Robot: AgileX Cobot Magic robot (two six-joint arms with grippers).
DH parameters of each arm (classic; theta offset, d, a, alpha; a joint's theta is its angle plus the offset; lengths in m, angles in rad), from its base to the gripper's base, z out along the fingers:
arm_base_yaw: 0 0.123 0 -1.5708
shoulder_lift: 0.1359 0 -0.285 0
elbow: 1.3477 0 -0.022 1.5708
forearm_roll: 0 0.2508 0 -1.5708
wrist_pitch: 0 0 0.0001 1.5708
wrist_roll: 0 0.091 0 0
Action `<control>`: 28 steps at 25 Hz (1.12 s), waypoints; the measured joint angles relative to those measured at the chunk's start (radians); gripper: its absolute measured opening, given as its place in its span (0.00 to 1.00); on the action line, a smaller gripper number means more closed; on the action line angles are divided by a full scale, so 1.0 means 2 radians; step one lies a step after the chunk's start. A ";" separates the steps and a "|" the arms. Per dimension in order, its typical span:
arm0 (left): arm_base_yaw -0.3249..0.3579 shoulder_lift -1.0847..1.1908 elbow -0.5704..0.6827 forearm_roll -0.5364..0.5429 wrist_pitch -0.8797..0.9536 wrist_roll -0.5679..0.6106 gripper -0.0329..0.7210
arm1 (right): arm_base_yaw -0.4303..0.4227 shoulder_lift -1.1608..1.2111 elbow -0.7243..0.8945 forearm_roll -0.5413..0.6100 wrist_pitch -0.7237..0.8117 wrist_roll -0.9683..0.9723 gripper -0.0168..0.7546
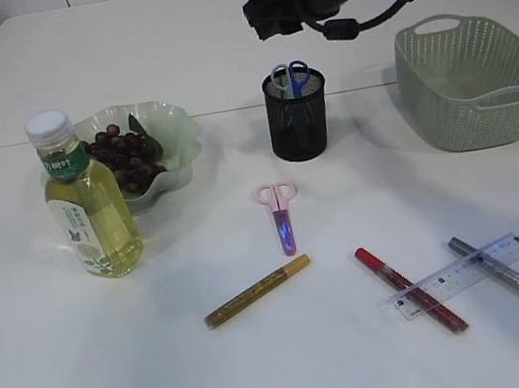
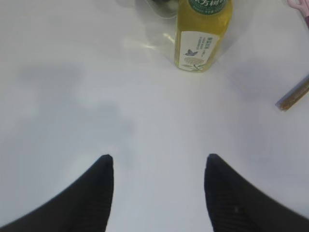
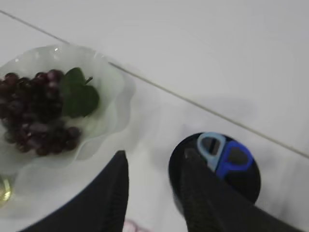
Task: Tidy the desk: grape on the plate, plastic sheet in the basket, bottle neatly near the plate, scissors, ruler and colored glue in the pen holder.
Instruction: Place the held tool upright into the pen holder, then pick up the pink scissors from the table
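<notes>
Right wrist view: right gripper (image 3: pixel 152 181) hangs apart and empty above the pen holder (image 3: pixel 251 186); blue scissors (image 3: pixel 224 154) stand inside.

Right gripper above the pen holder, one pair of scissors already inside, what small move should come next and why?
Probably lift the right gripper away from the pen holder and swing it toward the pink scissors on the table. Its jaws stand apart with nothing between them, the blue scissors already sit in the holder, and the pink pair lies nearest, just in front of the holder.
</notes>
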 joint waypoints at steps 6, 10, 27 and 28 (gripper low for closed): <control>0.000 0.000 0.000 0.001 0.017 0.000 0.62 | 0.000 -0.039 -0.005 -0.021 0.161 0.105 0.41; 0.000 0.000 0.000 0.001 0.048 0.000 0.62 | 0.000 -0.042 -0.034 -0.063 0.291 0.194 0.41; 0.000 0.000 0.000 -0.020 0.126 0.000 0.62 | 0.002 -0.051 -0.058 -0.130 0.376 0.341 0.50; 0.000 0.000 0.000 -0.020 0.127 0.000 0.62 | 0.006 -0.051 -0.058 -0.130 0.376 0.346 0.53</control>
